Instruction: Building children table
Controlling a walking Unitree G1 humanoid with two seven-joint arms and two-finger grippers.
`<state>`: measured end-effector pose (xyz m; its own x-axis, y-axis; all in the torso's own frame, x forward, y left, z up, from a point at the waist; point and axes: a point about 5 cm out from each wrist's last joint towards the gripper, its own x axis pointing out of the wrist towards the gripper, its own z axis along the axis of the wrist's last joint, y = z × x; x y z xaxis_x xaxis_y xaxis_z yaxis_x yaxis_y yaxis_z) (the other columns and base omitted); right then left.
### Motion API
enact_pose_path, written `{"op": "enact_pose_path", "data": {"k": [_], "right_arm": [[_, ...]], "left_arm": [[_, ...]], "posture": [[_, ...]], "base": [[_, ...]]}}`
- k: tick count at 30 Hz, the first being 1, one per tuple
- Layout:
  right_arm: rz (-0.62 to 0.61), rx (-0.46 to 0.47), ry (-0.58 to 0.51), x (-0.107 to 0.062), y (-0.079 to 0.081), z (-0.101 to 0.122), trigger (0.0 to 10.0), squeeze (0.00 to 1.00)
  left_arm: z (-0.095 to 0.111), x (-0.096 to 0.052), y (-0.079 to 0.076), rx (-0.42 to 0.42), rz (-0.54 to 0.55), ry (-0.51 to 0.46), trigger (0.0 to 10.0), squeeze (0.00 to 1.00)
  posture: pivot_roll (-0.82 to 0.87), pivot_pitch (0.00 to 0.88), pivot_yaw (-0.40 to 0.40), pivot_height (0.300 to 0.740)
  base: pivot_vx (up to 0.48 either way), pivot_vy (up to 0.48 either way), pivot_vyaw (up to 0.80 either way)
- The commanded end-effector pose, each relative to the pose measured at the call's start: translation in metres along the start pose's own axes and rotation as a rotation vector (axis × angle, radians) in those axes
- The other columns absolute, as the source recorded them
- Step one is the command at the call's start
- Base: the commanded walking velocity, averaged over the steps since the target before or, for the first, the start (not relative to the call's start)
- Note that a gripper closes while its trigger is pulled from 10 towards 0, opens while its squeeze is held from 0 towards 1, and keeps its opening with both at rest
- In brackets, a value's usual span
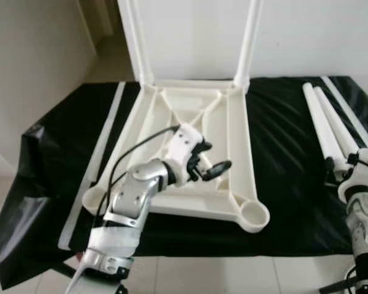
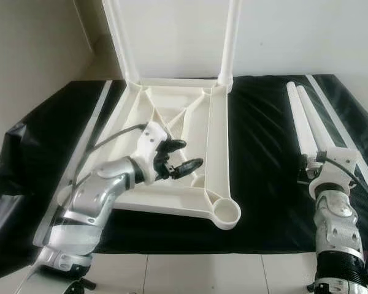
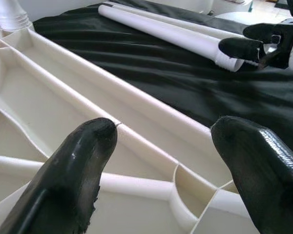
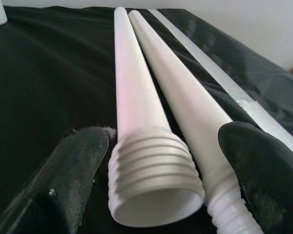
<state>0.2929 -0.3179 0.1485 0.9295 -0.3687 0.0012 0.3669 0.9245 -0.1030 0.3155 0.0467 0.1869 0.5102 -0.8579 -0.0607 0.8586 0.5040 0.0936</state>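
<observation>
1. Black sheet spread over the table, upturned tabletop at its middle.
2. Loose legs lying lengthwise ahead of right gripper, threaded ends between its spread fingers.
3. Left gripper agape, empty, over the tabletop's ribs.

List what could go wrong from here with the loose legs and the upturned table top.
1. The right end effector straddles the threaded end of one loose leg, with the second leg touching alongside; closing may pinch or roll both.
2. The round legs lie on slick black sheeting, so a nudge could send them rolling.
3. The open left end effector hovers over the table top ribs; pressing there could shift it and sway the two fitted legs.
</observation>
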Motion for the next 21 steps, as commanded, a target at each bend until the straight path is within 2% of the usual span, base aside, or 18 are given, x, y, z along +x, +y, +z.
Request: {"op": "enact_pose_path", "data": {"k": [1, 6, 9, 15, 21], "right_arm": [[0.030, 0.036, 0.042, 0.002, 0.004, -0.005, 10.0, 0.00], [0.073, 0.068, 0.081, 0.003, 0.014, -0.012, 10.0, 0.00], [0.104, 0.125, 0.096, 0.003, 0.022, -0.015, 10.0, 0.00], [0.121, 0.174, 0.105, 0.004, 0.028, -0.017, 10.0, 0.00], [0.133, 0.181, 0.112, 0.004, 0.031, -0.018, 10.0, 0.00]], "left_arm": [[-0.003, -0.003, -0.001, -0.001, 0.002, 0.014, 10.0, 0.00], [-0.002, -0.006, 0.002, -0.016, 0.021, 0.015, 10.0, 0.00], [-0.002, -0.007, 0.001, -0.011, 0.034, 0.020, 10.0, 0.00], [-0.003, -0.008, -0.001, -0.017, 0.033, 0.024, 10.0, 0.00], [-0.004, -0.008, -0.002, -0.021, 0.035, 0.029, 10.0, 0.00]], "posture": [[0.00, 0.074, 0.055, 0.740], [0.01, 0.077, 0.046, 0.740], [0.02, 0.082, 0.040, 0.740], [0.02, 0.083, 0.037, 0.740], [0.02, 0.082, 0.036, 0.740]], "base": [[0.000, 0.000, 0.00], [0.000, 0.000, 0.00], [0.000, 0.000, 0.00], [0.000, 0.000, 0.00], [0.000, 0.000, 0.00]]}}
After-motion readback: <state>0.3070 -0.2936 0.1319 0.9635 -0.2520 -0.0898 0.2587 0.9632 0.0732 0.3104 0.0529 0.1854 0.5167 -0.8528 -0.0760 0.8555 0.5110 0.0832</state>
